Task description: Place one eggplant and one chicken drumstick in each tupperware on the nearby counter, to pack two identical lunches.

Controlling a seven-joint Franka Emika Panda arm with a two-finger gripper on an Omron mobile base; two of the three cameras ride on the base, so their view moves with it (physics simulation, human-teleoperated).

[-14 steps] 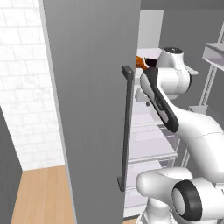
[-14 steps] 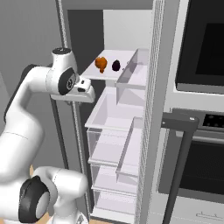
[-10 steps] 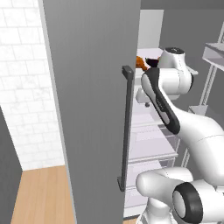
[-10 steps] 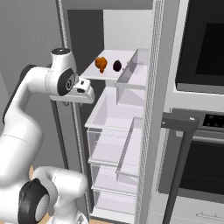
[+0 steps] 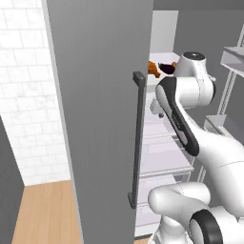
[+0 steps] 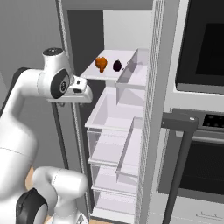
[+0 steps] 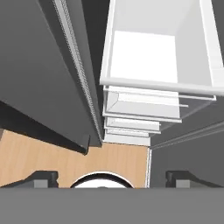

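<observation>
From behind on the left, the white arm is bending up beside an open grey fridge door with a dark handle, its upper joint sitting level with the top shelf, where an orange chicken drumstick and a dark eggplant are lying. Wood floor is showing below.

From the right, the hand is reaching toward the fridge's top shelf; drumstick and eggplant are resting near each other on the shelf. An oven is standing alongside.

Looking down from the hand, the jaws are standing wide open, gripping nothing, fingertips hanging over the floor in front of stacked drawers.
</observation>
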